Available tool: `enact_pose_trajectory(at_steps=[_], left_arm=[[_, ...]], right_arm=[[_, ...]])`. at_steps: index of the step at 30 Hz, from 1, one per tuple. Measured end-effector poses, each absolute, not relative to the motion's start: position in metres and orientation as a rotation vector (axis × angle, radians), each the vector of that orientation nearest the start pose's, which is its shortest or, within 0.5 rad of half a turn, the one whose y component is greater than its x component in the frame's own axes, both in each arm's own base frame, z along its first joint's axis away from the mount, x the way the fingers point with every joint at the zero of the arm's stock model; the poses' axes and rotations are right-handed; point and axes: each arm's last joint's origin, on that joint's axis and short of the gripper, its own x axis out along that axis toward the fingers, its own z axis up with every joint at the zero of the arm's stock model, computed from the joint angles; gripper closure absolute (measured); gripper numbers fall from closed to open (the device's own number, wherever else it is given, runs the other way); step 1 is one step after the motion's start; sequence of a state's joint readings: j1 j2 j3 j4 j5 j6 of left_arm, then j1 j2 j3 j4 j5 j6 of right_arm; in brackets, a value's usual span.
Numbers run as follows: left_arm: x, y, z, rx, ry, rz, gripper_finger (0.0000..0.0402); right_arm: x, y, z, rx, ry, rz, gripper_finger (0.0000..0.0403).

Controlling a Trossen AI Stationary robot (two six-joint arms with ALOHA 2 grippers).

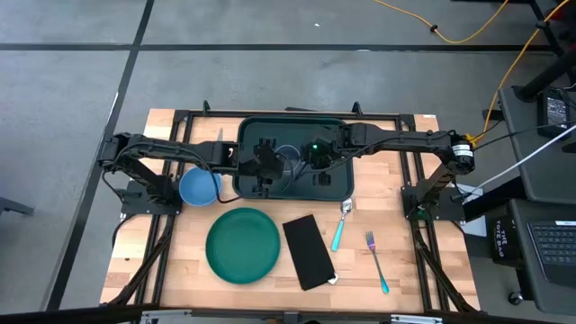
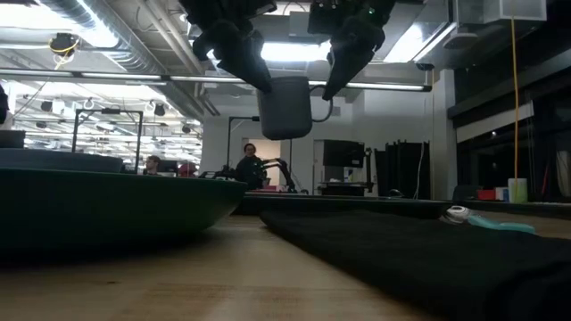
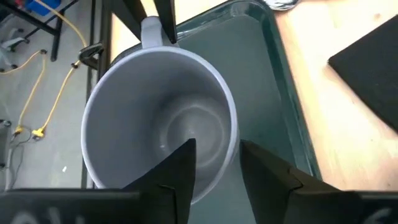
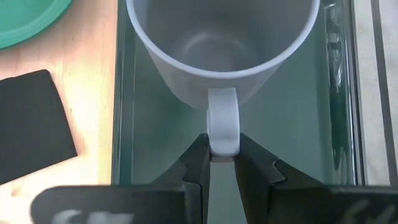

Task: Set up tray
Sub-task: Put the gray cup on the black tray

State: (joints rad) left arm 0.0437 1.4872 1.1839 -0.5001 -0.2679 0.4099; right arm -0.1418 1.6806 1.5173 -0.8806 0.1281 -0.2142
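While the tray (image 1: 337, 184) lay at the far middle of the table (image 1: 405, 270), a pale grey mug (image 1: 288, 160) hung above its floor, clear of it in the low view. The left end effector (image 3: 216, 163) was closing its fingers over the mug's rim, one finger inside the cup and one outside against the wall. The right end effector (image 4: 222, 163) was pinched shut on the mug's handle (image 4: 222, 127), reaching in from the opposite side, so both arms met over the tray.

Just beside the tray's left edge sat a small blue bowl (image 1: 199, 186). Nearer the front, a round green plate (image 1: 243, 245) lay on the bare wood, with a black napkin (image 1: 309, 250) just to its right. A teal-handled spoon (image 1: 340, 228) lay beside the napkin, its bowl end near the tray's front right corner, and a teal-handled fork (image 1: 377, 261) lay further right, apart from the spoon.
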Motion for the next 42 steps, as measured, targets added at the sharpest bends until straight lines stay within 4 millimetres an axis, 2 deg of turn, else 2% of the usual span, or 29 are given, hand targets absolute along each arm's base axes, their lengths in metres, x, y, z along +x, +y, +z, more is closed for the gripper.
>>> enact_pose_trajectory(at_steps=[11, 29, 34, 38, 42], left_arm=[[0.316, 0.02, 0.282, 0.507, 0.85, 0.078, 0.0394], [0.307, 0.021, 0.274, 0.533, 0.967, 0.053, 0.0399], [0.307, 0.026, 0.274, 0.563, 0.967, -0.011, 0.0399], [0.302, 0.038, 0.271, 0.504, 1.002, -0.055, 0.0399], [0.294, 0.051, 0.274, 0.467, 1.024, -0.037, 0.0399]], right_arm=[[0.346, -0.053, 0.303, -0.19, 1.055, -0.134, 0.0342], [0.347, -0.053, 0.304, -0.213, 1.044, -0.118, 0.0293], [0.344, -0.056, 0.303, -0.204, 1.063, -0.126, 0.0291], [0.342, -0.063, 0.303, -0.138, 1.061, -0.122, 0.0305], [0.343, -0.069, 0.295, -0.099, 1.019, -0.13, 0.0347]])
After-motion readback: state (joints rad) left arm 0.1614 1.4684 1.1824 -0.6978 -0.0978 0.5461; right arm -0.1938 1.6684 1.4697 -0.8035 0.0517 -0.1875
